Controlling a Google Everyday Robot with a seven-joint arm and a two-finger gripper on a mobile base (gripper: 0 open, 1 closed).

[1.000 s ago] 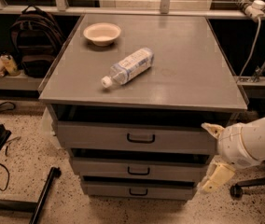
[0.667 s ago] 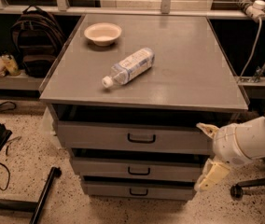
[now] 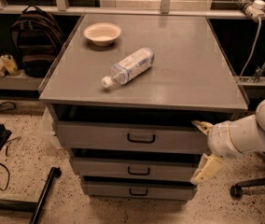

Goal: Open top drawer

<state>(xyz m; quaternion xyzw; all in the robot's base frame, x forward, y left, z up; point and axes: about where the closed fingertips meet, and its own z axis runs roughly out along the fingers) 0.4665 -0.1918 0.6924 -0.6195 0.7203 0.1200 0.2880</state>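
Camera view looks down at a grey cabinet (image 3: 184, 69) with three drawers in its near face. The top drawer (image 3: 95, 135) is the biggest one and sits right under the flat top. It has a small black handle (image 3: 141, 138) in the middle of its front. Below it is the middle drawer (image 3: 100, 167), and the bottom drawer (image 3: 104, 189) is the smallest. The gripper (image 3: 197, 152) is at the right end of the drawers, on a white arm (image 3: 244, 134) that comes in from the right. Its two fingers are wide apart, one finger (image 3: 201, 126) up by the top drawer's right end and the other (image 3: 208, 168) down by the middle drawer. It holds nothing and is well away from the handle. On top of the cabinet, a bottle (image 3: 129, 66) lies on its side near the middle, and a bowl (image 3: 102, 33) sits at the far left. A dark bag (image 3: 35, 41) stands to the left of the cabinet. The floor (image 3: 25, 162) is speckled.
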